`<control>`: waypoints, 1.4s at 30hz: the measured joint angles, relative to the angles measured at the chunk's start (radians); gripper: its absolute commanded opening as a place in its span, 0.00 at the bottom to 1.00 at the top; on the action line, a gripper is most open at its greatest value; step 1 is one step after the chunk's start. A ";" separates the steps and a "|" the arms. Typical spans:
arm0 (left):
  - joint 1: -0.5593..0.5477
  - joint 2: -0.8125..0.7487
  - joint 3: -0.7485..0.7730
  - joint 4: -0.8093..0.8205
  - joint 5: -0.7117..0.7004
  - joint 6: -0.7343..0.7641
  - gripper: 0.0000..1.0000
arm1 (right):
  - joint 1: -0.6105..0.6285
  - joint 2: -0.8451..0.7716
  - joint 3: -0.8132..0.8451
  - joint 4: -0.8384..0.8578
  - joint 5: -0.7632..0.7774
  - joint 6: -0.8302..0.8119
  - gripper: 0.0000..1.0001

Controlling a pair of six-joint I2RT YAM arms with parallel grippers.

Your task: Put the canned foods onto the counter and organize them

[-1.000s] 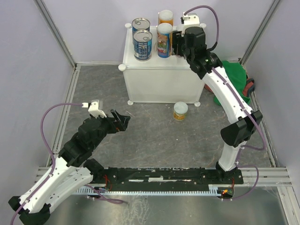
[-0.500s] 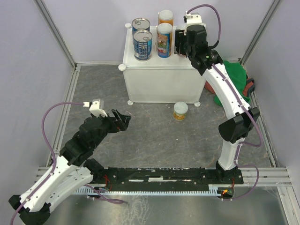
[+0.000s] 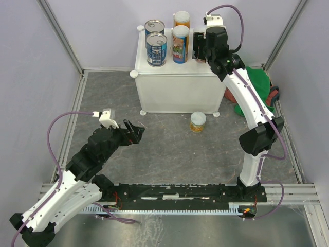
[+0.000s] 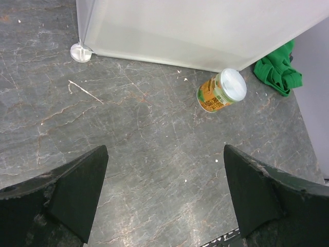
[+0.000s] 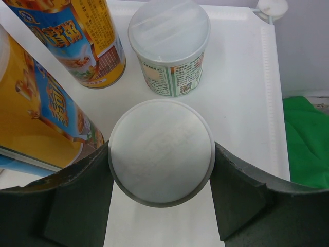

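Now your right gripper (image 5: 161, 177) is over the far right part of the counter (image 3: 175, 87), its fingers pinching both sides of a pale-lidded can (image 5: 161, 149). That can is just beside a short can (image 5: 169, 49) and two tall yellow cans (image 5: 77, 43), with two blue cans (image 3: 156, 49) further left. Your left gripper (image 4: 164, 198) hangs well above the grey floor (image 4: 128, 139), fingers spread wide, and one orange-labelled can (image 4: 222, 91) stands near the counter's front right foot.
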 measured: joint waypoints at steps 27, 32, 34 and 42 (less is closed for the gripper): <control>0.000 -0.033 0.000 0.006 0.027 0.000 0.99 | 0.000 -0.037 -0.079 0.026 -0.016 0.008 0.99; 0.000 -0.033 0.002 0.004 0.027 -0.001 0.99 | 0.000 -0.071 -0.102 0.026 -0.026 0.011 0.99; 0.000 -0.034 0.003 0.003 0.027 -0.001 0.99 | 0.000 -0.087 -0.109 0.026 -0.027 0.014 0.99; 0.000 -0.047 0.004 -0.002 0.029 -0.005 0.99 | 0.000 -0.147 -0.131 0.026 -0.051 0.033 0.98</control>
